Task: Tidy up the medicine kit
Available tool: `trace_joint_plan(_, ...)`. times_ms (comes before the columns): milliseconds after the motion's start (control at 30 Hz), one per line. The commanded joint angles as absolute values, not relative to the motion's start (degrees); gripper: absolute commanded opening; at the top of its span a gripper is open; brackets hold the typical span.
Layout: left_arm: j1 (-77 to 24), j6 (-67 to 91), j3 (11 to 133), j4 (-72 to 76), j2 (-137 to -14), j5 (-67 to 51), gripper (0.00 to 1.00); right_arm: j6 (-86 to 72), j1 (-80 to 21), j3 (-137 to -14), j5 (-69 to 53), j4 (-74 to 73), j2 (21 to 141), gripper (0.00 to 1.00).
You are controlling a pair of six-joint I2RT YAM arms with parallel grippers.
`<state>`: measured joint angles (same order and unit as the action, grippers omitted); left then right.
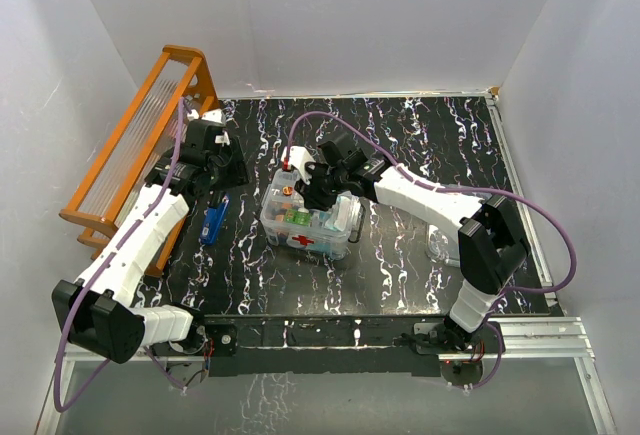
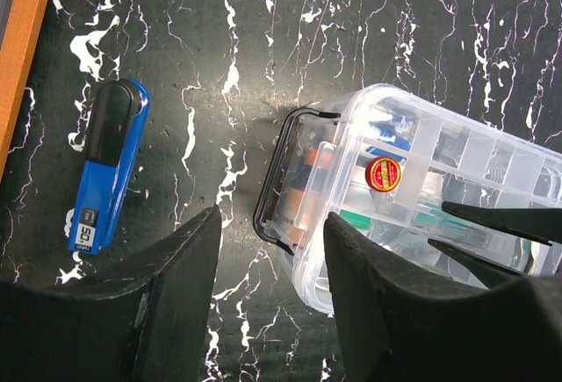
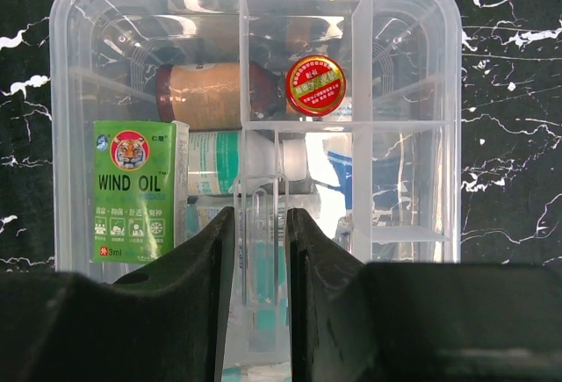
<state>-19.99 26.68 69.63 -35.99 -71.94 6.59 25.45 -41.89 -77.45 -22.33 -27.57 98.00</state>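
The medicine kit (image 1: 318, 242), a clear box with a red cross on its side, stands mid-table with no lid on it. A shallow clear divided tray (image 3: 362, 180) sits in its top. In the tray lie a green Wind Oil box (image 3: 133, 191) and a red round tin (image 3: 315, 85), and under it a brown roll (image 3: 206, 94). My right gripper (image 3: 261, 219) is shut on the tray's upright clear handle tab (image 3: 261, 193). My left gripper (image 2: 272, 224) hangs open above the table by the kit's (image 2: 351, 259) end with the black clip (image 2: 268, 189), holding nothing.
A blue and black stapler-like tool (image 2: 107, 162) lies on the table left of the kit. An orange wooden rack (image 1: 140, 145) stands along the left edge. A clear object (image 1: 437, 245) sits partly hidden beside the right arm. White walls close in the table.
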Motion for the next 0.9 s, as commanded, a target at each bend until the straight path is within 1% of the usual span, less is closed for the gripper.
trace_joint_plan(0, -19.69, 26.89, 69.36, -35.43, -71.66, 5.88, 0.49, 25.66, -41.69, -77.34, -23.77, -21.29, 97.58, 0.0)
trace_joint_plan(700, -19.71, 26.81, 69.45, -35.28, -72.25, 5.03, 0.5, 22.69, -40.64, -72.35, -23.51, -15.7, 97.36, 0.0)
trace_joint_plan(833, -19.71, 26.81, 69.5, -35.44, -72.34, 5.1, 0.5, 22.18, -40.43, -71.82, -23.96, -15.0, 97.33, 0.05)
trace_joint_plan(867, -19.71, 26.81, 69.6, -35.48, -72.35, 5.08, 0.5, 21.82, -40.41, -72.0, -23.81, -15.06, 97.32, 0.08)
